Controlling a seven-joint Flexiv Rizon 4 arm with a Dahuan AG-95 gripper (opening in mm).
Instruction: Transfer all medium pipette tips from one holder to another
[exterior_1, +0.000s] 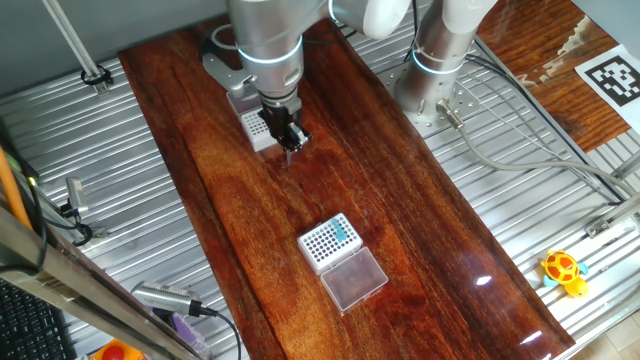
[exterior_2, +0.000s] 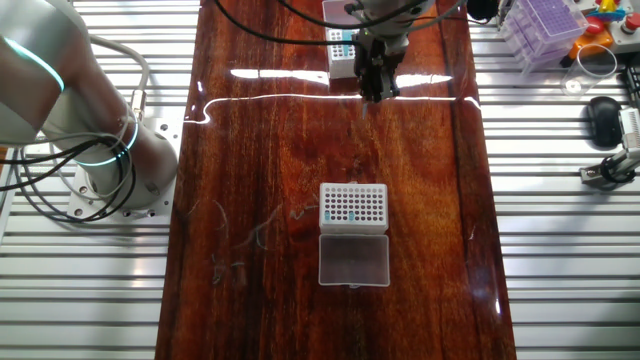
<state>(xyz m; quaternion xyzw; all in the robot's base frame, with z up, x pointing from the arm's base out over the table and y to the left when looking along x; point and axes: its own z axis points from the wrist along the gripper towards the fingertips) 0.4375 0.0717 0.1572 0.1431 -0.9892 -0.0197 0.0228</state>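
My gripper (exterior_1: 290, 141) (exterior_2: 375, 84) hangs over the wooden table just in front of the far white holder (exterior_1: 256, 129) (exterior_2: 341, 56). Its jaws are pressed together, and a thin sliver that looks like one medium pipette tip (exterior_1: 288, 157) pokes out below them. The near white holder (exterior_1: 328, 242) (exterior_2: 353, 204) stands mid-table. A small cluster of teal medium pipette tips (exterior_1: 344, 232) fills one corner of its grid, and the other holes are dark. The arm hides part of the far holder.
A clear lid (exterior_1: 356, 278) (exterior_2: 353, 260) lies flat against the near holder. The robot base (exterior_1: 436, 70) (exterior_2: 90, 150) and its cables sit beside the wooden board. A yellow toy (exterior_1: 563, 270) and a purple rack (exterior_2: 545, 25) lie off the board.
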